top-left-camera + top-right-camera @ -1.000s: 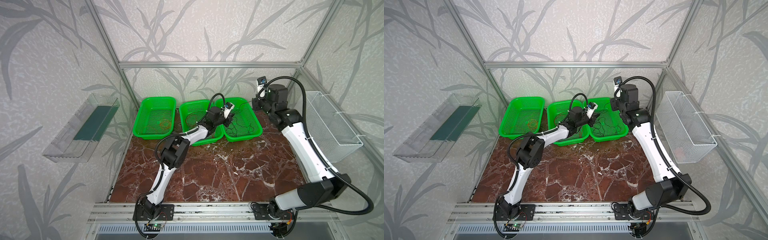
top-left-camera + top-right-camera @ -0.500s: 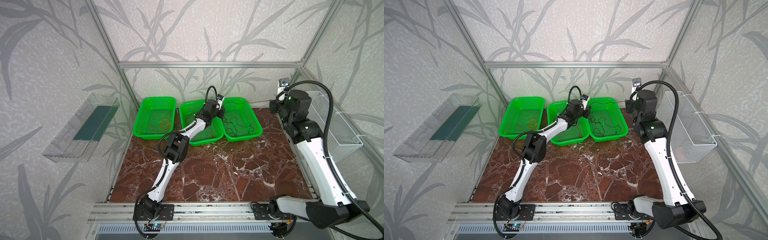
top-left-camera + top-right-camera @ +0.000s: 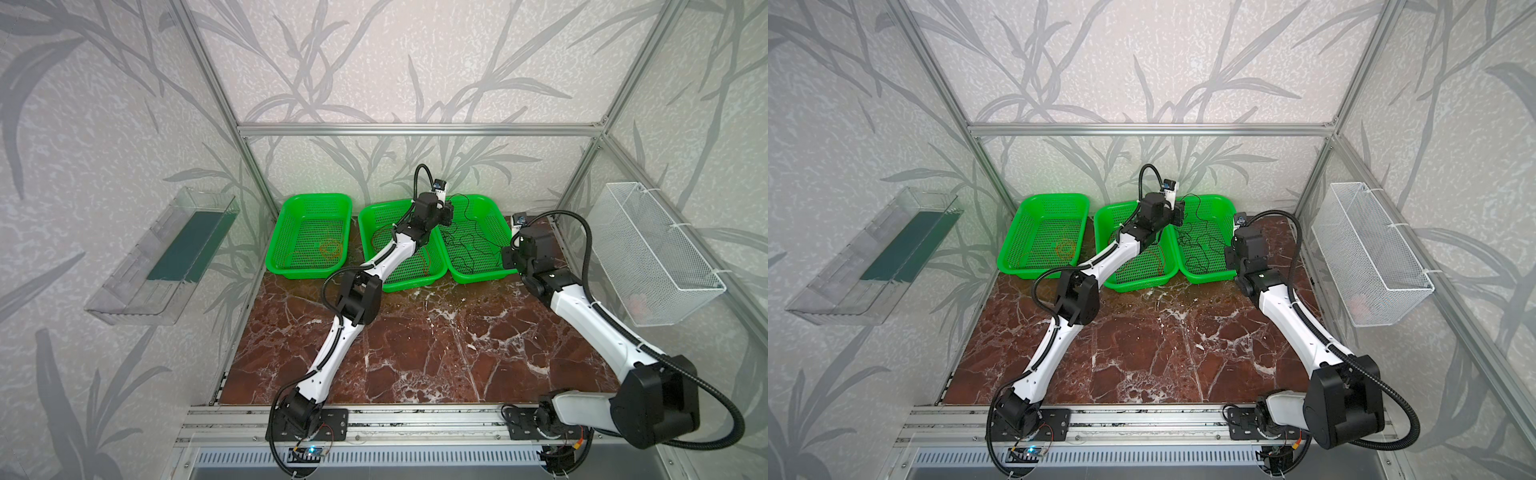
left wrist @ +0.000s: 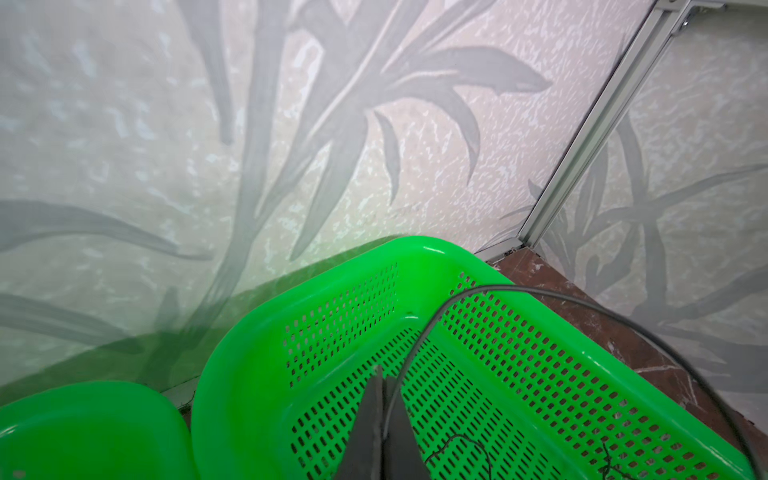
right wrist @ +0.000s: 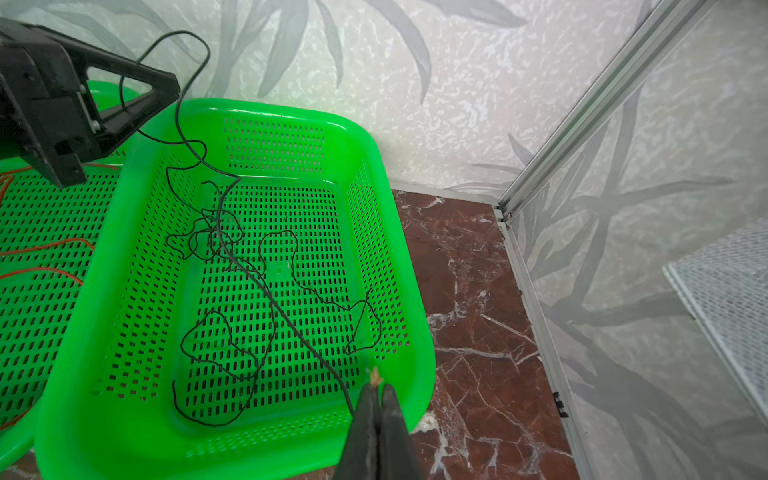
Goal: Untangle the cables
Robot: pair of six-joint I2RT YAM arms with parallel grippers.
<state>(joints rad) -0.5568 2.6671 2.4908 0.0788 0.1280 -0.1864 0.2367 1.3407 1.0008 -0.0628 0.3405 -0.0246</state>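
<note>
3 bright green perforated plastic baskets are sitting side by side along the back of the glossy, white-veined brown marble tabletop (image 3: 415, 345). The right basket (image 5: 399, 232) is holding the thin black cable (image 5: 266, 286), a wiry strand curling into loose loops and a small knot on the slotted floor.

The left gripper (image 4: 383, 382) is hovering over that basket's back corner, next to the middle basket (image 3: 409, 282). Its 2 matte black wedge-shaped fingers are pressing together and pinching the black cable, which is arching up out of them and past the smooth rim.

The right gripper (image 5: 376, 390) is hanging at the near rim of the same basket. Its tapered fingers are clamping a slack, curving run of the black cable, and a frayed coppery end is poking out at the tips.

Thin orange cables (image 5: 45, 245) are lying in long curves in the middle basket, and a small orange coil (image 3: 330, 248) is resting in the left basket (image 3: 303, 272).
</note>
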